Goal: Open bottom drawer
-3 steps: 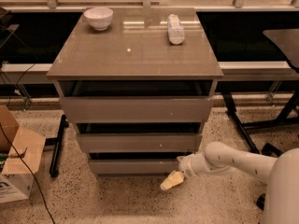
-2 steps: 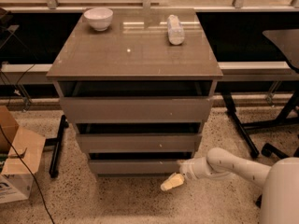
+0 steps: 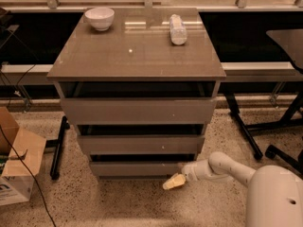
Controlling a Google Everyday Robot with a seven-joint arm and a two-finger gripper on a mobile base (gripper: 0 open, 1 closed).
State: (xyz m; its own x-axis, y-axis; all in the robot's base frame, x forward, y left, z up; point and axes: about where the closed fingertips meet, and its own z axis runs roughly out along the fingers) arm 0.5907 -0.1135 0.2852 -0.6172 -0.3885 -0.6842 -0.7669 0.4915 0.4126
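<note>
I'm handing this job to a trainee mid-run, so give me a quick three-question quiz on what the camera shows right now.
1. True or false: the white bowl stands on the cabinet top.
2. Where is the pincer? A: above the cabinet top. B: low, near the floor, by the right end of the bottom drawer. C: inside the bowl.
3. Fill in: the cabinet shows ___ drawer fronts.
Key: 1 true; 2 B; 3 three.
</note>
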